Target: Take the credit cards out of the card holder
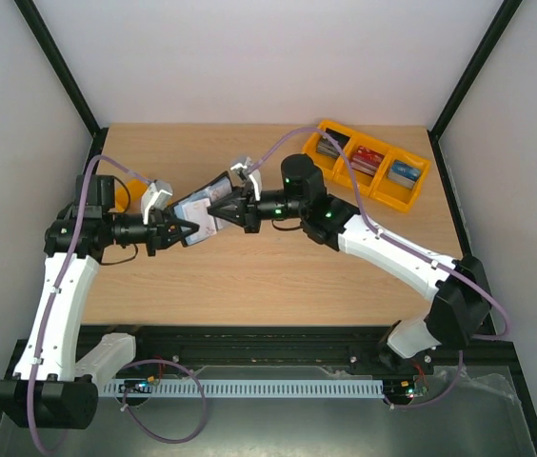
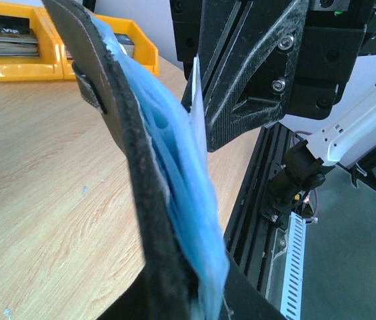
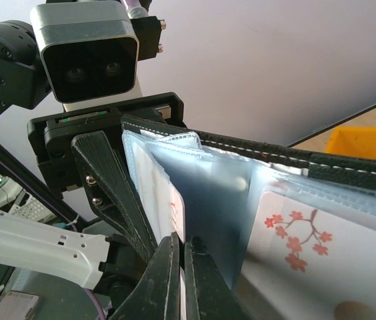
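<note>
The left end effector [image 1: 175, 231] clamps the card holder [image 1: 202, 211] by its black cover from 8 o'clock. It holds it above the desk [image 1: 278, 276], spread so the right end effector [image 3: 181, 267], closed tight from 3 o'clock, seems to pinch a credit card [image 3: 176, 207]. Cloudy blue pockets [image 3: 228, 200] fan open; the credit card is pale with red blossom marks.

Each arm has white plastic link shells [image 1: 59, 295] dotted with small dark screw holes, joined by bulky black joint housings [image 1: 460, 307] that carry tiny green lights [image 1: 288, 175]. A thin purple cable [image 1: 82, 214] trails along each arm. The gripper fingers [image 2: 241, 87] are black ribbed wedges fastened with silver screws [image 2: 280, 44]. A grey-faced, two-lens wrist camera [image 3: 85, 57] is mounted above them.
</note>
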Controlling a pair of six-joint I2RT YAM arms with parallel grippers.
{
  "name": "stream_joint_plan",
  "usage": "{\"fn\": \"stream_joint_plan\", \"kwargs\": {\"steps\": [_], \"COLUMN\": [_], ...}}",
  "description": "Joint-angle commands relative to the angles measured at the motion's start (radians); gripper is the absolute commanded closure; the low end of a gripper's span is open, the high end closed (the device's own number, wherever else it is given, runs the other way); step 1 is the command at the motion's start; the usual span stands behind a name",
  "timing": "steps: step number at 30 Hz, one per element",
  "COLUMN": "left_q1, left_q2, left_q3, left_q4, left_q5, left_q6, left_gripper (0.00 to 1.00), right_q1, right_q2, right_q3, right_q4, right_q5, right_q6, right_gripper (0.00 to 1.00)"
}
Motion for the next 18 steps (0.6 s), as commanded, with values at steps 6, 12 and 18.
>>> {"fn": "stream_joint_plan", "kwargs": {"steps": [6,12,18], "left_q1": [-0.004,-0.004,-0.001], "left_q2": [-0.010,-0.010,-0.012], "left_q3": [-0.007,-0.008,-0.015], "left_q4": [0.038,0.032,0.051], "left_q5": [0.050,0.064,0.057], "left_q6": [-0.016,-0.003,-0.027], "left_gripper": [0.84,0.96,0.87], "right_q1": [-0.017,-0.017,-0.023], "right_q2": [-0.074,-0.068,-0.077], "right_q3": [-0.033,-0.037,-0.036], "right_q4": [0.005,0.034,-0.017], "right_q5": [0.016,-0.023,0.018], "right_q6": [-0.008,0.016,-0.028], "right_gripper": [0.98,0.98,0.98]}}
